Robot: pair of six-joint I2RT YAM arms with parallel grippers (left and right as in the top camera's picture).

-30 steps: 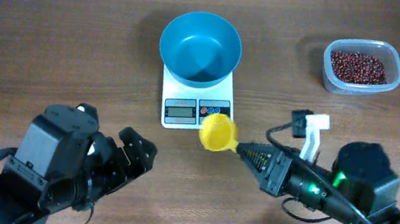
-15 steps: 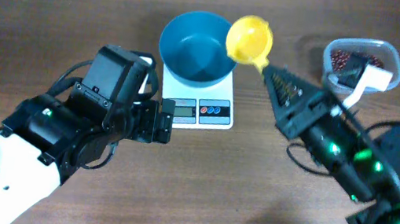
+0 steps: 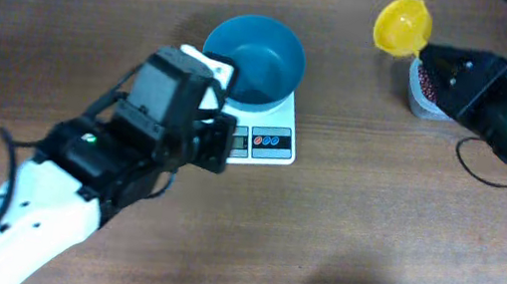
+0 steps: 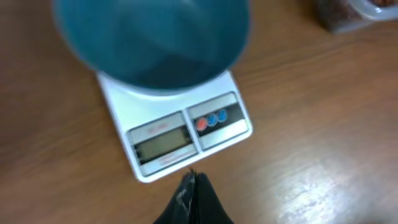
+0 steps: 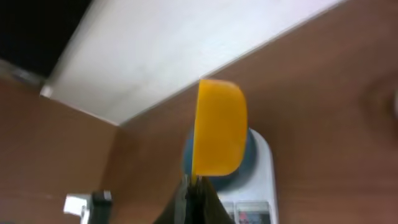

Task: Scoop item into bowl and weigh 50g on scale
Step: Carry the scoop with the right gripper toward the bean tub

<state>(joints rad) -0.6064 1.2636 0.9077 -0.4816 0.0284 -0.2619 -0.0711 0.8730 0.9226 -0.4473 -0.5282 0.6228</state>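
Note:
The teal bowl (image 3: pixel 255 54) stands on the white scale (image 3: pixel 273 145) and looks empty; the left wrist view shows the bowl (image 4: pixel 152 43) above the scale's display (image 4: pixel 163 142). My left gripper (image 3: pixel 220 152) hovers at the scale's front edge, and its tips (image 4: pixel 193 180) are shut with nothing between them. A yellow scoop (image 3: pixel 403 25) is held by its handle in my shut right gripper (image 3: pixel 424 55). It sits high beside the clear tub of dark red beans (image 3: pixel 424 83). The scoop (image 5: pixel 219 127) is on edge, with the bowl (image 5: pixel 250 152) behind it.
My right arm (image 3: pixel 500 108) covers most of the clear tub (image 3: pixel 418 104) at the back right. The left arm (image 3: pixel 77 176) lies across the table's front left. A wall edge shows in the right wrist view beyond the brown wooden table (image 3: pixel 371 230).
My left arm has reached forward to the scale's front edge and its gripper has shut. My right arm has swung the yellow scoop from beside the scale up and right to the tub.

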